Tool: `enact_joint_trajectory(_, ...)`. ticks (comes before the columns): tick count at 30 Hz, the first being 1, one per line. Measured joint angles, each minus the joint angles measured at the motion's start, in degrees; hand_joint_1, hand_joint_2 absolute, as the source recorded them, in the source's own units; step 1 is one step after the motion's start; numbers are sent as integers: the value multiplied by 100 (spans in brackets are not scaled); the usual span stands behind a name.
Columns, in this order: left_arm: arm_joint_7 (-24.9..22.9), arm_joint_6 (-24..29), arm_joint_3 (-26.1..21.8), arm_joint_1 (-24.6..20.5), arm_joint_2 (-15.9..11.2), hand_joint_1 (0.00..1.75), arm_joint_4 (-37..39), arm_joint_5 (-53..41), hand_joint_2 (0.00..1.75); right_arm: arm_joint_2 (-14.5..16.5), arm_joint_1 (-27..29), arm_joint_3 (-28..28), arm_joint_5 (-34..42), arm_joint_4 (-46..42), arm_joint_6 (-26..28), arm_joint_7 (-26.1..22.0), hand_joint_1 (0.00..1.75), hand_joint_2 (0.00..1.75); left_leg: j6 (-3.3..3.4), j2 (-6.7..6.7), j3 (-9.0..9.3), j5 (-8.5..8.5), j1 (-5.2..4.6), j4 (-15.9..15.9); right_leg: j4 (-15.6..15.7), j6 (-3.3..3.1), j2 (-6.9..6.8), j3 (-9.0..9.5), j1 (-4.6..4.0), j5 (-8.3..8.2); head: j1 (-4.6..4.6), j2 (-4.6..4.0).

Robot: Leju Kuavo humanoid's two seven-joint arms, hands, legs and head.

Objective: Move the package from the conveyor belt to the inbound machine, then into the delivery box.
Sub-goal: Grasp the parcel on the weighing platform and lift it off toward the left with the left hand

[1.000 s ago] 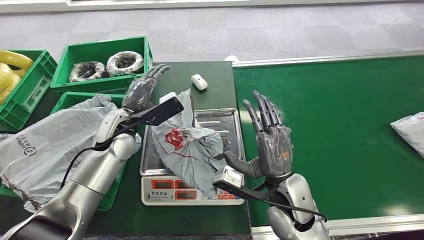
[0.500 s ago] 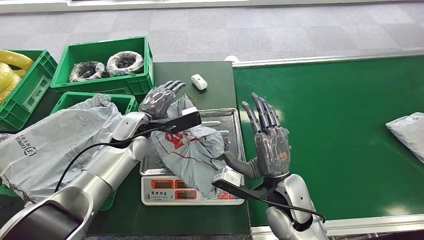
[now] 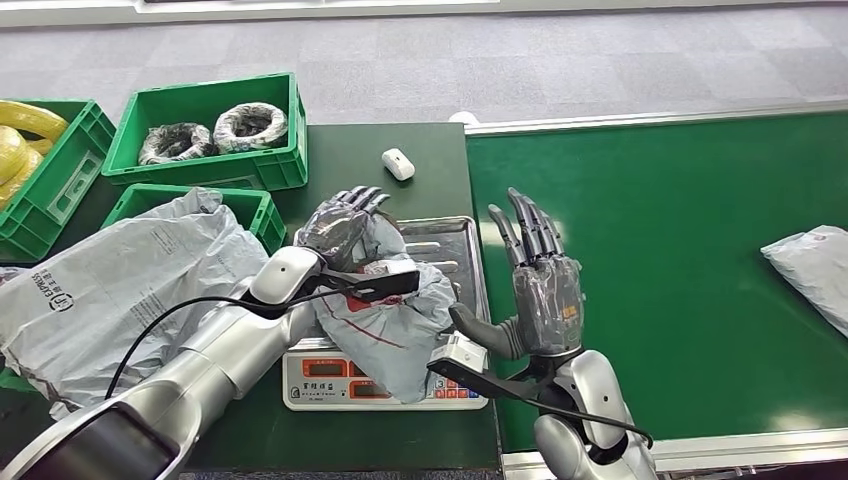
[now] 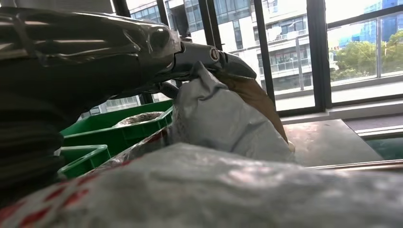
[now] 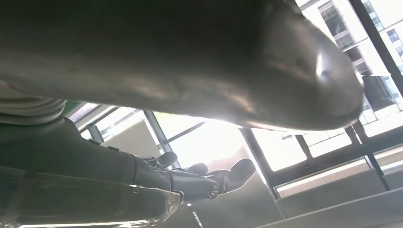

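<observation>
Grey package (image 3: 385, 300) with red markings, crumpled on the steel tray of the weighing scale (image 3: 452, 238), draped over the tray's front edge above the scale's red display. Left hand (image 3: 340, 222) lying on the far-left part of the package, fingers extended over the plastic and touching it; not clear whether gripping. Same contact seen from the left wrist, fingertips (image 4: 228, 64) against a raised fold of the package (image 4: 223, 118). Right hand (image 3: 540, 285) upright just right of the scale, over the edge of the green conveyor belt (image 3: 680, 260), fingers spread, holding nothing. Second grey package (image 3: 812, 268) far right of the scale on the belt. Left of the scale: green crates (image 3: 205, 110), large grey bag (image 3: 110, 275). Beyond the scale: small white object (image 3: 398, 163).
</observation>
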State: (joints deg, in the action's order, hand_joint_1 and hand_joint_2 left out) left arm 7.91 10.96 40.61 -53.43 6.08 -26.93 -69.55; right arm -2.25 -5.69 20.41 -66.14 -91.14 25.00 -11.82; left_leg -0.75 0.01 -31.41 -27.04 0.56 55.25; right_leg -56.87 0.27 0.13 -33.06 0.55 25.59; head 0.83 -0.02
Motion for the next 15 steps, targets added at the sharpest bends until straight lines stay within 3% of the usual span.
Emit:
enact_joint_trajectory(6, -1, -1, 44, -26, 22, 163, 68, -15, 175, 32, 43, -60, -102, -43, -67, 33, 0, 0, 0, 0, 1, 0, 0, 0, 0, 0, 0, 1, 0, 0, 0, 1)
enact_joint_trajectory(15, 0, 21, 78, -55, 24, 168, 110, -15, 175, 107, 70, -134, -157, -121, -139, 50, 0, 0, 0, 1, 0, 0, 0, 0, 0, 0, 1, -2, -1, 0, 0, 0)
